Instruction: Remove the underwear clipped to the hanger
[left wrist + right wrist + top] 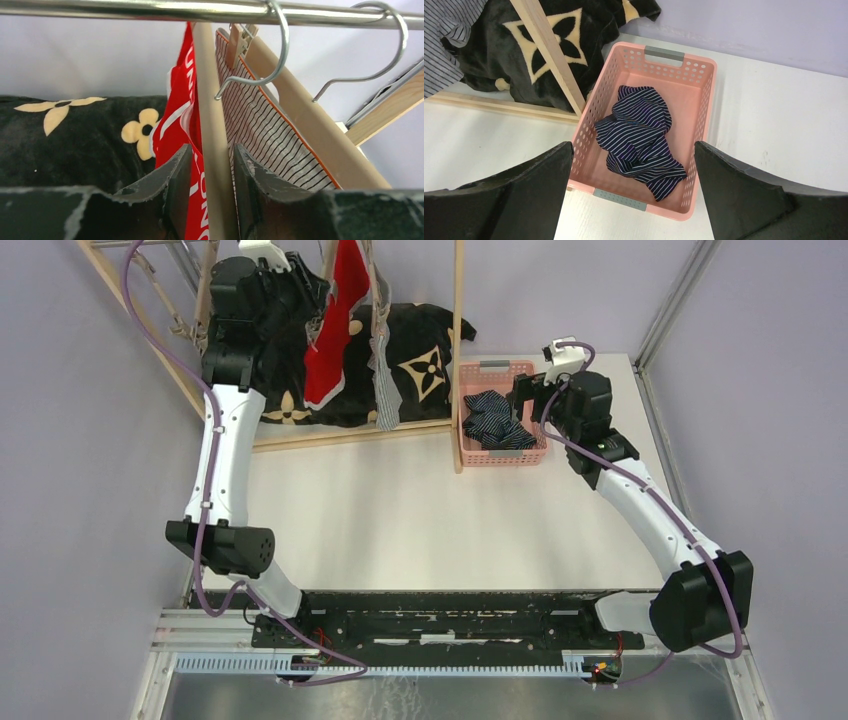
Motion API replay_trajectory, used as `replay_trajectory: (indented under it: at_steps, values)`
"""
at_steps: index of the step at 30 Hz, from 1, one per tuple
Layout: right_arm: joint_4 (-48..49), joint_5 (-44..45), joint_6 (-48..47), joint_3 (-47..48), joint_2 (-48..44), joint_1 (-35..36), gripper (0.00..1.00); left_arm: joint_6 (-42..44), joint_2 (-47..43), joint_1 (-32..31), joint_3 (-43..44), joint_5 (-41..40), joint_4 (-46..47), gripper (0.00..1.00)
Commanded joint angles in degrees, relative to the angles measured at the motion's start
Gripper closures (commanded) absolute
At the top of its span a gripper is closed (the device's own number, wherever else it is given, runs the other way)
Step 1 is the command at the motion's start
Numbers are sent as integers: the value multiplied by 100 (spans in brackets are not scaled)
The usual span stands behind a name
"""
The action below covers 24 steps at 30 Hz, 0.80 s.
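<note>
The red underwear [325, 350] with white lettering and the grey striped underwear [385, 390] hang from wooden hangers on the rack. In the left wrist view the red underwear [177, 115] lies left of a beige wooden hanger [212, 110], and the grey underwear [265, 130], held by a wooden clip [240, 40], lies right of it. My left gripper [305, 310] [212, 155] is closing round that hanger's edge, with red cloth against the left finger. The navy striped underwear [495, 420] [639, 135] lies crumpled in the pink basket [497, 367] [704, 100]. My right gripper [520, 395] [633, 145] hangs open and empty above the basket.
A metal rail [125, 7] carries the hanger hooks. The wooden rack frame [459, 340] [549, 45] stands at the back, one post beside the basket. A black cushion [430, 350] [60, 145] [509, 45] with beige flower marks lies behind the rack.
</note>
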Motion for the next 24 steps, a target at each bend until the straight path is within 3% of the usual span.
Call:
replay_trajectory:
  at_steps: [1,9,12,14,15,24]
  values:
    - [229,60,-50,-20,-280,32,1,308,33,-20,-59,-142,245,59]
    - [276,32,-62,-76,-421,43,1,340,-33,-19,-301,-186,417,70]
    - [290,58,-78,-102,-443,47,1,340,-35,-20,-342,-162,458,80]
    - [310,59,-91,-117,-464,52,1,340,-23,-19,-340,-160,479,95]
    - [308,48,-91,-123,-468,50,1,333,-26,-20,-343,-155,490,97]
    - [307,15,-150,-141,-437,54,3,351,-103,-19,-278,-174,787,97]
